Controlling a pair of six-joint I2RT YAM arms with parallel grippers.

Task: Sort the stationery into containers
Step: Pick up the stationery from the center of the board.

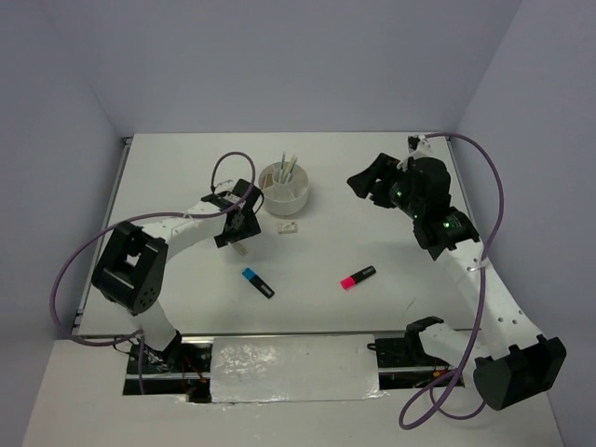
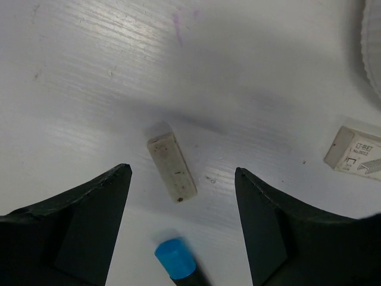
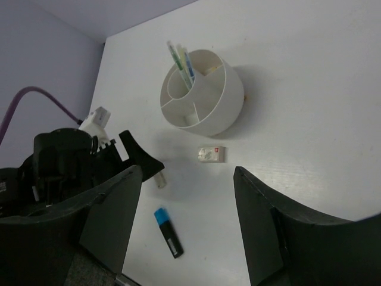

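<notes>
The round white organiser cup [image 1: 285,184] stands at the table's middle back with thin pens [image 3: 181,62] upright in it; it also shows in the right wrist view [image 3: 201,92]. My left gripper [image 1: 239,228] is open and hovers over a plain beige eraser [image 2: 172,161], its jaws well apart on either side of it. A printed white eraser [image 1: 288,226] lies just in front of the cup. A blue-and-black highlighter [image 1: 258,282] and a pink-and-black highlighter [image 1: 358,277] lie nearer the front. My right gripper [image 1: 365,186] is open, empty and raised to the right of the cup.
The cup's rim [image 2: 374,47] and the printed eraser [image 2: 354,154] sit at the right edge of the left wrist view. The blue highlighter's cap [image 2: 175,257] lies just below the beige eraser. Purple cables loop beside both arms. Walls enclose the table.
</notes>
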